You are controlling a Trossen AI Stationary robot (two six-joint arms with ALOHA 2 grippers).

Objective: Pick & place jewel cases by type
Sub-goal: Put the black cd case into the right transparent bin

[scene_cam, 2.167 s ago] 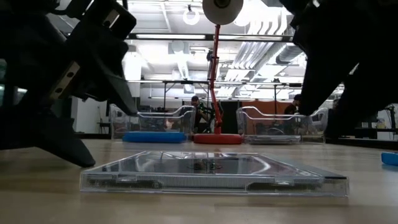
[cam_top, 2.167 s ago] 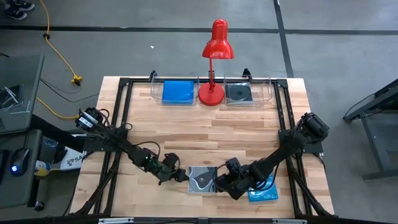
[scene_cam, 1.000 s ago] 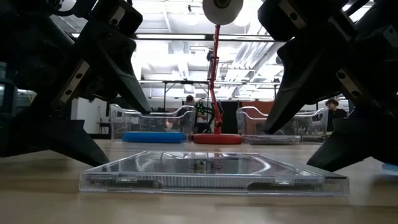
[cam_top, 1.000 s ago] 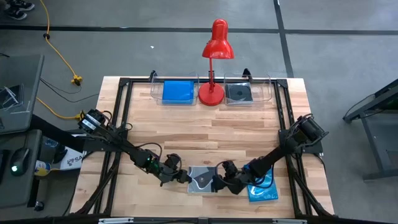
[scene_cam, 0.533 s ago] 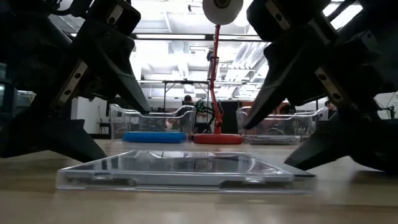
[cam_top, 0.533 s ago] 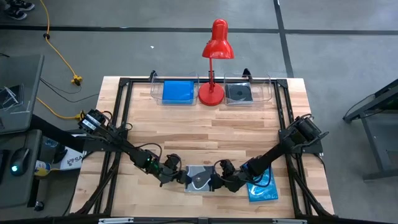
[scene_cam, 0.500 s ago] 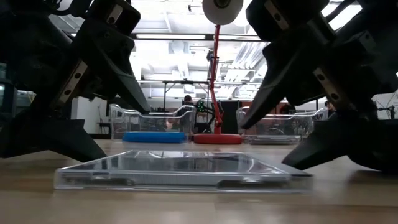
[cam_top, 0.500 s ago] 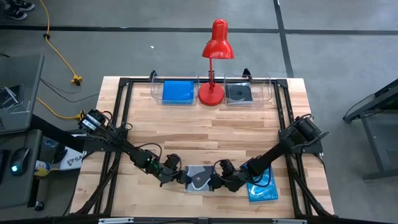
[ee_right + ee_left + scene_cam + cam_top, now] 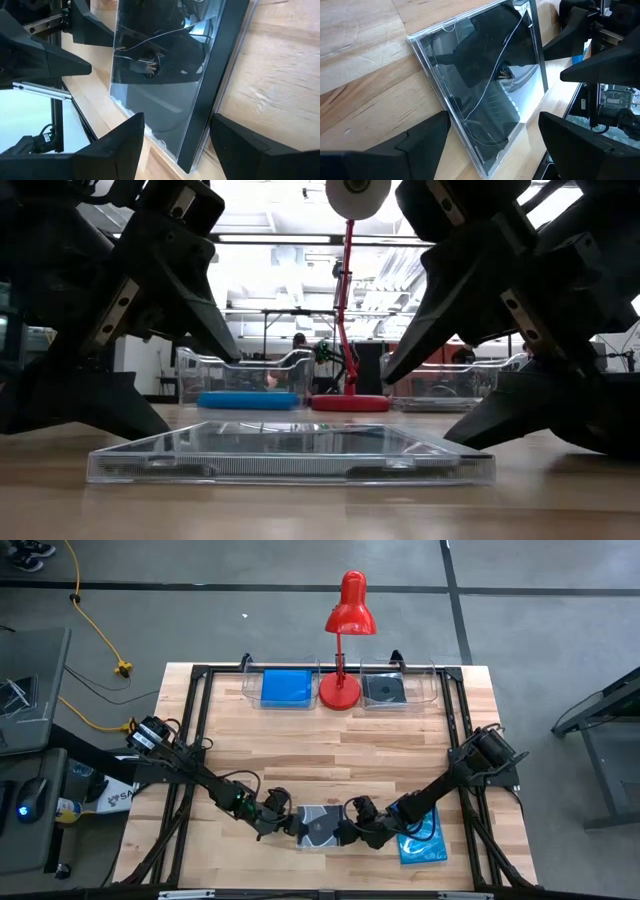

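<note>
Dark jewel case (image 9: 322, 827): it is laid flat on the tabletop (image 9: 300, 755) near the front edge, between the two tools; a white swirl is seen on its dark face. In the low view (image 9: 290, 455) its clear front edge and, at a shallow angle, its top face are shown.
Left tool (image 9: 290, 826): it is set low at the case's left edge, with its fingers spread wide. In the left wrist view (image 9: 490, 150) the case's corner is seen between the two fingers (image 9: 415, 142); whether the case is touched cannot be told, and nothing is seen to be lifted.
Right tool (image 9: 347, 831): it is set low at the case's right edge, with its fingers part open. In the right wrist view (image 9: 175, 145) the dark spine of the case is seen between them; a firm grip cannot be confirmed.
Blue jewel case (image 9: 422, 845): it is laid on the tabletop right of the dark one, partly covered by the right arm, so its pattern is hard to make out.
Left tray (image 9: 252, 688): a clear tray at the back edge, in which a blue case (image 9: 286, 687) is held; how many are stacked there cannot be told.
Right tray (image 9: 428, 688): a clear tray in which a dark case (image 9: 384, 689) is held; the count is likewise hidden.
Red lamp (image 9: 345, 638): it is stood between the two trays.
Low view: both arms are cut off by the frame, and the background people are too small to describe.
</note>
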